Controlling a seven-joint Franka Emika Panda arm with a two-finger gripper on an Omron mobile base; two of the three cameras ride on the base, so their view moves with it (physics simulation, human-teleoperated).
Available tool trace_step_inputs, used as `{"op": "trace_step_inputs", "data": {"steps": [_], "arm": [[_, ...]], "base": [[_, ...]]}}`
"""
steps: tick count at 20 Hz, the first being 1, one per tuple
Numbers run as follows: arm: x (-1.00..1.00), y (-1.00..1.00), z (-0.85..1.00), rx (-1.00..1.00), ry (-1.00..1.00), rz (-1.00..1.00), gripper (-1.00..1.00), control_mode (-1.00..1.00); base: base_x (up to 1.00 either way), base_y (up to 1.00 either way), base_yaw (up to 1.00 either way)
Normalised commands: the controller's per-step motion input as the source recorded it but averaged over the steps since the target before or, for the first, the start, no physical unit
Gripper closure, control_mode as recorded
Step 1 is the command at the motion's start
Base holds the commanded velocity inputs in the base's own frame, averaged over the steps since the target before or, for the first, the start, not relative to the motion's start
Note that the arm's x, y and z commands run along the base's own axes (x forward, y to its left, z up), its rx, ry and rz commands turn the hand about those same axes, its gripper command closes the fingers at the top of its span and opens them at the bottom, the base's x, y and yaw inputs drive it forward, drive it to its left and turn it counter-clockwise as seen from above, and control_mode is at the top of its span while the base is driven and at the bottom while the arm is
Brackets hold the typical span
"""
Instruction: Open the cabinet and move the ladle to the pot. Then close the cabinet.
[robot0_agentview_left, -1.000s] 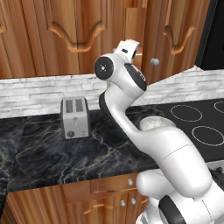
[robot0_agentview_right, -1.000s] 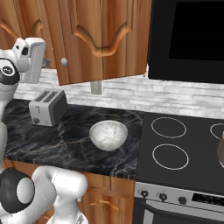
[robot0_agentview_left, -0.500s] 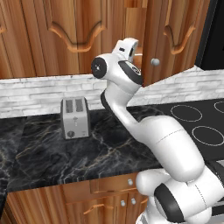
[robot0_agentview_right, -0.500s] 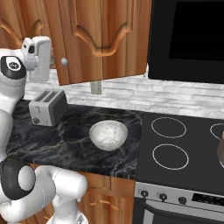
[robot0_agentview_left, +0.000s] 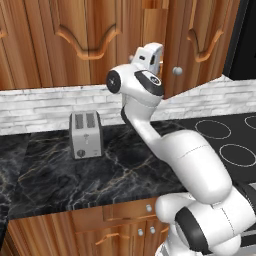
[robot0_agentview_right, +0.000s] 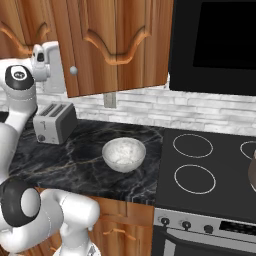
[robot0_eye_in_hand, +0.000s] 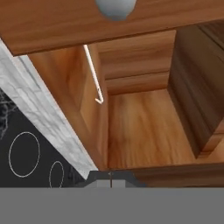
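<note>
inside the opened cabinet, toward eleven o'clock in the hand view, the ladle is seen lying flat on the floor, while the hand, clenched and empty, could be knocked against the door edge unless released first.

Glossy white rounded arm segments, dark joint caps, boxy white end effector housing.

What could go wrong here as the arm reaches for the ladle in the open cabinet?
1. The slim pale silvery ladle lies flat on the floor of the reddish-brown wooden cabinet; a shut gripper could knock it aside.
2. The open cabinet door hangs beside the hand and might get bumped.
</note>
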Motion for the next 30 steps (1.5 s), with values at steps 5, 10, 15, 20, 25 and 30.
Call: {"op": "trace_step_inputs", "data": {"steps": [5,10,15,20,25,30], "arm": [[-0.01,-0.40,0.01,-0.09,-0.04,-0.09,1.00,-1.00],[-0.76,-0.48,0.13,-0.11,-0.12,-0.15,1.00,-1.00],[-0.98,-0.60,0.16,-0.09,-0.12,-0.21,1.00,-1.00],[-0.71,-0.56,0.17,-0.07,-0.11,-0.22,1.00,-1.00],[-0.51,-0.49,0.41,0.00,-0.06,-0.19,1.00,-1.00],[-0.33,-0.42,0.30,0.00,-0.07,-0.15,1.00,-1.00]], "base": [[0.00,0.00,0.00],[0.00,0.00,0.00],[0.00,0.00,0.00],[0.00,0.00,0.00],[0.00,0.00,0.00],[0.00,0.00,0.00]]}}
